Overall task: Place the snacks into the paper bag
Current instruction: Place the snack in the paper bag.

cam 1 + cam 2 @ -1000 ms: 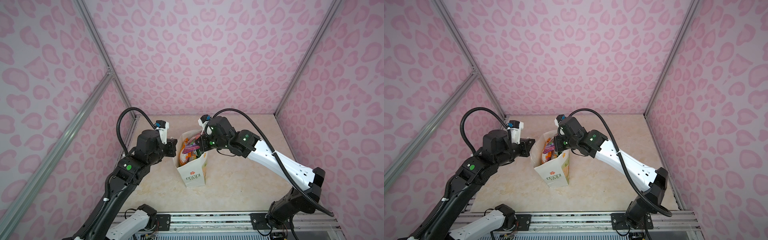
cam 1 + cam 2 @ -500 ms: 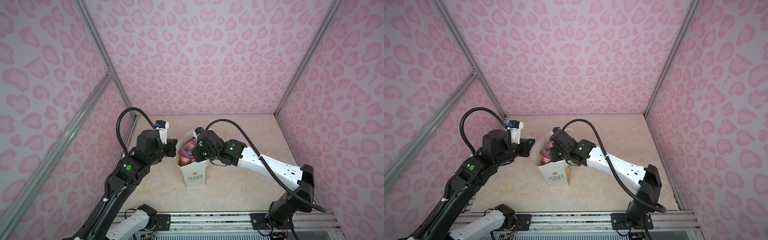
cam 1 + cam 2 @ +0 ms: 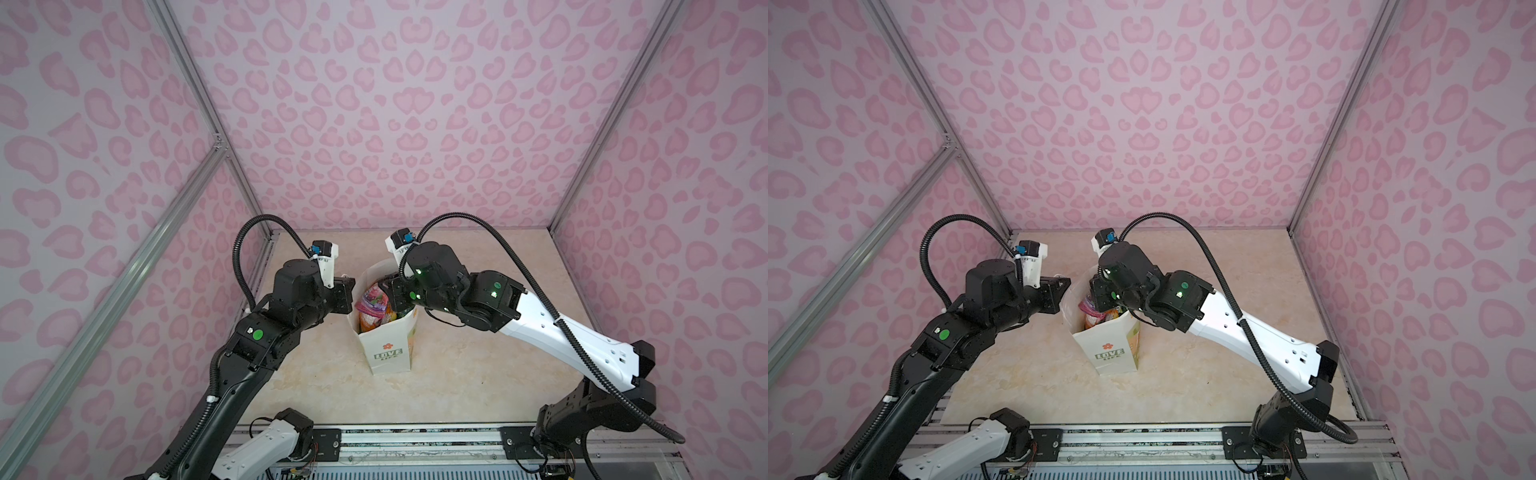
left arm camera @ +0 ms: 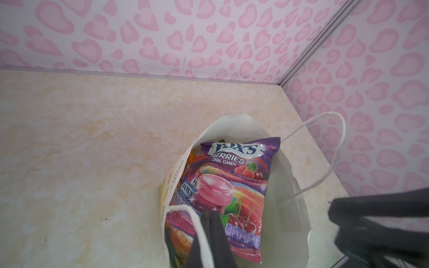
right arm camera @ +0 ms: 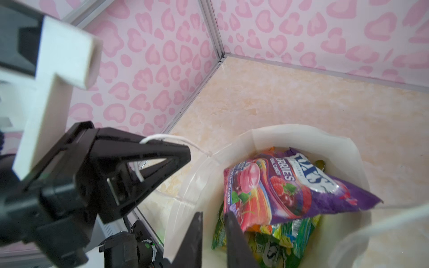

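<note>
Pink heart-print walls (image 3: 395, 124), beige table (image 3: 478, 374); both top views show one paper bag (image 3: 386, 349) (image 3: 1111, 353) upright at centre, nothing loose around it: last step, by judgement. Left wrist view: left gripper (image 4: 212, 236) clenched on one cord handle (image 4: 197, 222), one purple packet (image 4: 232, 185) topmost inside. Right wrist view: right gripper (image 5: 213, 214) slightly parted, empty, above one purple packet (image 5: 257, 228) and seemingly two yellow-green packets (image 5: 278, 250); next, withdraw clear of the rim.

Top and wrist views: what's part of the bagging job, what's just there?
Job: paper bag; purple FOX'S packet on top; yellow-green packets under it; left gripper shut on cord handle; right gripper at bag mouth.
Just there: tabletop; pink heart-print walls; aluminium frame; base rail.
</note>
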Action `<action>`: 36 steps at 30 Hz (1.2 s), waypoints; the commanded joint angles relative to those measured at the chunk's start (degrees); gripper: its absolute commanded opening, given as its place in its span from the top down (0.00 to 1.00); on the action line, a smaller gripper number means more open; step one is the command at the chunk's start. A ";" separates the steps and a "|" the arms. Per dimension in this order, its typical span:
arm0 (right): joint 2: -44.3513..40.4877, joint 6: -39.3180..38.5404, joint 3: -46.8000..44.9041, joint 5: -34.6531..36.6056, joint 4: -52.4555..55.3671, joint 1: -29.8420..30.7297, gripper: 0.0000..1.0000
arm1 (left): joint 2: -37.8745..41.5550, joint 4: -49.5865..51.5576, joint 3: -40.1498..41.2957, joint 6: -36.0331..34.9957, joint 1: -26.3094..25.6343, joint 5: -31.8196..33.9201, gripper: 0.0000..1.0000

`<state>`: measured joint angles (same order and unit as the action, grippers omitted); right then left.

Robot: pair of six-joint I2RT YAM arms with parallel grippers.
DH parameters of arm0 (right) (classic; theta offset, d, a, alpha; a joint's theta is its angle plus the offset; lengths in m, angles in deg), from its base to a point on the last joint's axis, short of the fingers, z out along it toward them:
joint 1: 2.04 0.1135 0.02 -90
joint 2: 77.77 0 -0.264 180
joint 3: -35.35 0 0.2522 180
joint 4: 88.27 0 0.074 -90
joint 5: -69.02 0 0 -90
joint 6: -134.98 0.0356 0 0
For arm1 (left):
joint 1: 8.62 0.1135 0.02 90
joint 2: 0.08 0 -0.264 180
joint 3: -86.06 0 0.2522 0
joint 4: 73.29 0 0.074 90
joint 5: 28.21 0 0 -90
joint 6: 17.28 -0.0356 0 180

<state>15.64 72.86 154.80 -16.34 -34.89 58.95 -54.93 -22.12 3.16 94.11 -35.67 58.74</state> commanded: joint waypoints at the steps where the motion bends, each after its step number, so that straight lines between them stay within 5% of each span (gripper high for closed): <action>1: 4.43 -2.56 3.52 1.03 3.45 -0.41 0.90 | -0.03 -2.56 -0.03 0.23 0.07 -0.38 0.95; 12: 10.79 -2.65 2.43 0.89 7.31 -4.46 0.95 | 0.53 -2.54 -0.03 0.06 0.06 0.27 0.95; 20: 9.60 4.09 -6.00 0.06 7.06 -4.39 0.82 | -0.04 -2.56 -0.05 0.15 0.05 0.10 0.95; 28: 8.41 12.66 -12.90 -1.02 2.15 -5.79 0.60 | -0.35 -2.55 0.06 0.15 0.07 0.14 0.95; 36: 7.14 8.24 -8.58 -5.48 -1.22 -6.23 0.33 | -0.37 -2.51 0.06 0.06 0.05 0.20 0.95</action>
<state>23.12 83.37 144.28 -19.77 -35.61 52.07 -55.31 -23.22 3.16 94.11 -35.67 58.80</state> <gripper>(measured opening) 0.651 0.055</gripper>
